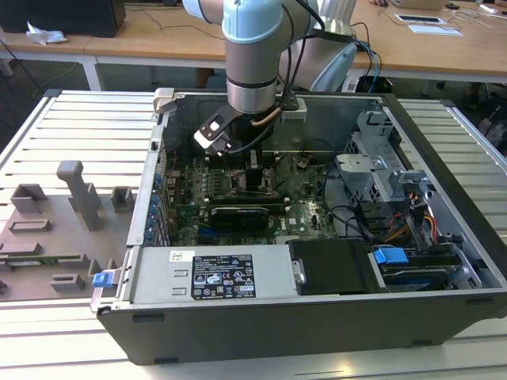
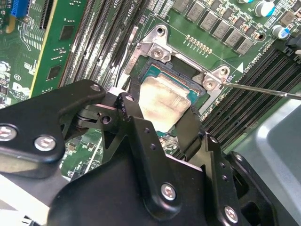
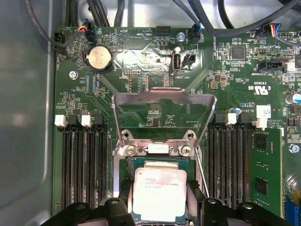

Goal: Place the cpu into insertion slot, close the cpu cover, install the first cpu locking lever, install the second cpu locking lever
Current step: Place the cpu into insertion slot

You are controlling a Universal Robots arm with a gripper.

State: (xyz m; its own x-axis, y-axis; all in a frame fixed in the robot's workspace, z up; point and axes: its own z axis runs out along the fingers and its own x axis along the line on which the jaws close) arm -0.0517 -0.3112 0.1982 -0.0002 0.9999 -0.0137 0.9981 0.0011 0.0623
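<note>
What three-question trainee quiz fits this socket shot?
1. True or false: the metal cover is shut over the chip.
2. The gripper grips: A) the chip, B) a screwdriver, C) a fan blade.
3. Fill in: memory slots run along ___ sides of the socket.
Key: 1 false; 2 A; 3 both.

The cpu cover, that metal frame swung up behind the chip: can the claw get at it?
Probably yes. The cpu cover stands swung open with nothing lying over it, and the claw hangs just beside it, over the cpu.
</note>
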